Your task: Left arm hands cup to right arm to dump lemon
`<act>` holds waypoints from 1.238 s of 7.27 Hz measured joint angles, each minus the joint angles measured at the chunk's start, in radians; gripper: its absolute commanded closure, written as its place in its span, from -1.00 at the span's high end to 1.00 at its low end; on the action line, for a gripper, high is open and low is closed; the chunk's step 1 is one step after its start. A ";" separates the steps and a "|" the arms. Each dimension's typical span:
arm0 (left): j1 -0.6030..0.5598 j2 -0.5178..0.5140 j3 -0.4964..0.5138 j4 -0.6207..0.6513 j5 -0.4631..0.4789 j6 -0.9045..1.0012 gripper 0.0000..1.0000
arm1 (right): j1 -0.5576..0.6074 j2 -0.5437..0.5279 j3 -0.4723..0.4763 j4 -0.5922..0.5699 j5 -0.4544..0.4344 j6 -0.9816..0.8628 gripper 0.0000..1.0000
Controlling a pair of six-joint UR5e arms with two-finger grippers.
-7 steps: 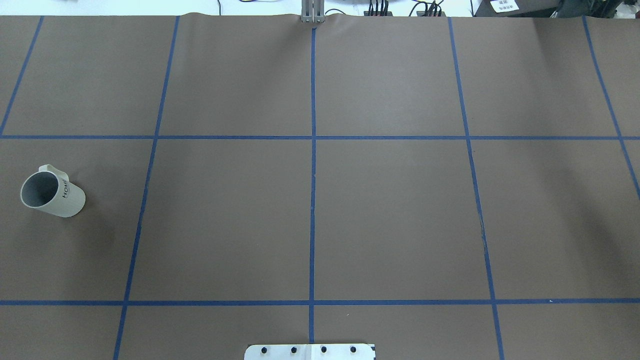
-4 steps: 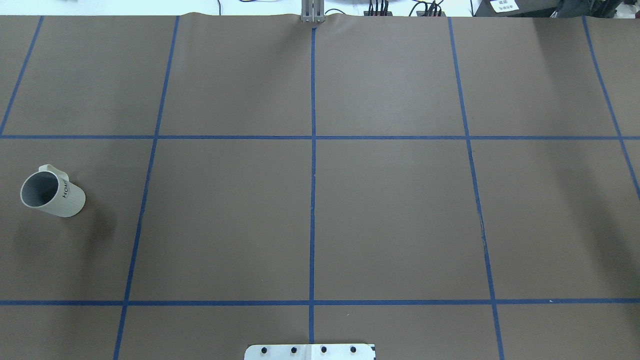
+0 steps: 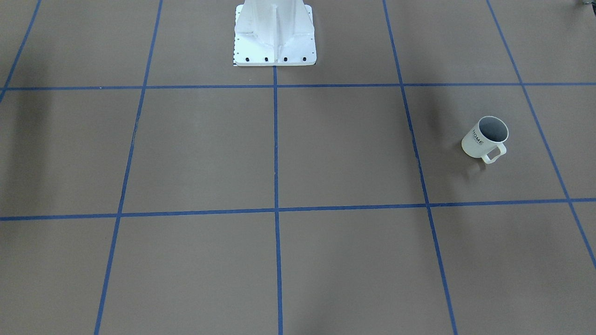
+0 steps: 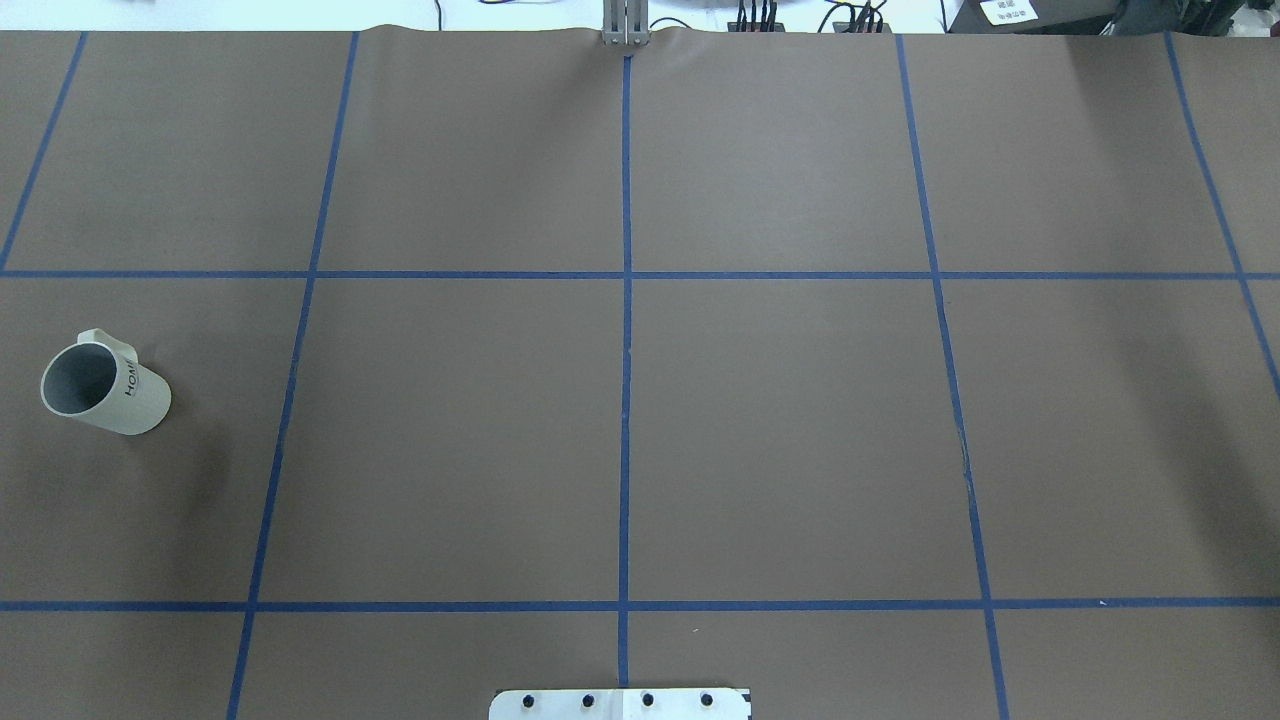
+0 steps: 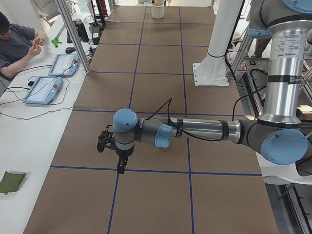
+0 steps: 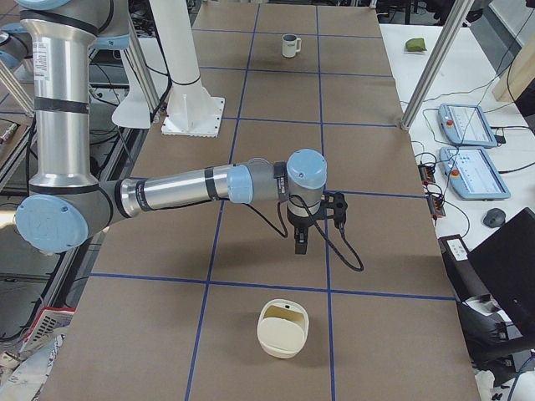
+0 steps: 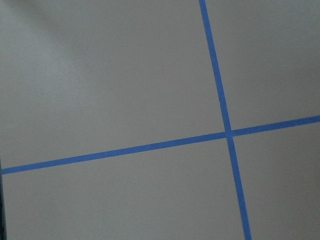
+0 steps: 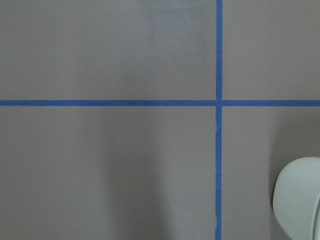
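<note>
The cup [image 4: 105, 390] is a white mug with a grey inside and "HOME" on its side. It stands upright at the table's left end, its handle turned away from the robot, and it also shows as the cup [image 3: 484, 137] and far off as the cup [image 6: 290, 45]. The lemon shows in no view. My left gripper [image 5: 122, 168] hangs over the tape grid pointing down, seen only from the side, so I cannot tell its state. My right gripper [image 6: 300, 245] hangs the same way above a cream container [image 6: 282, 328], state unclear. Neither wrist view shows fingers.
The cream container [image 8: 299, 200] sits at the right end, outside the overhead view. The robot's white pedestal [image 3: 274, 35] stands at the table's near edge. A person [image 5: 17, 46] sits at a side table with tablets [image 5: 43, 90]. Metal posts [image 6: 435, 63] rise beside the table.
The cup has stayed in place. Only a faint shadow on the table near it has shifted slightly.
</note>
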 measured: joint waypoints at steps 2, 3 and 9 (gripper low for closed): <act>0.029 0.015 -0.025 0.000 0.000 -0.046 1.00 | 0.006 0.002 -0.028 0.001 0.003 -0.004 1.00; 0.032 0.017 -0.027 0.001 0.001 -0.052 1.00 | 0.006 0.006 -0.058 0.011 0.005 -0.005 1.00; 0.034 0.018 -0.029 0.002 -0.001 -0.054 1.00 | 0.056 -0.001 -0.205 0.179 0.038 -0.013 1.00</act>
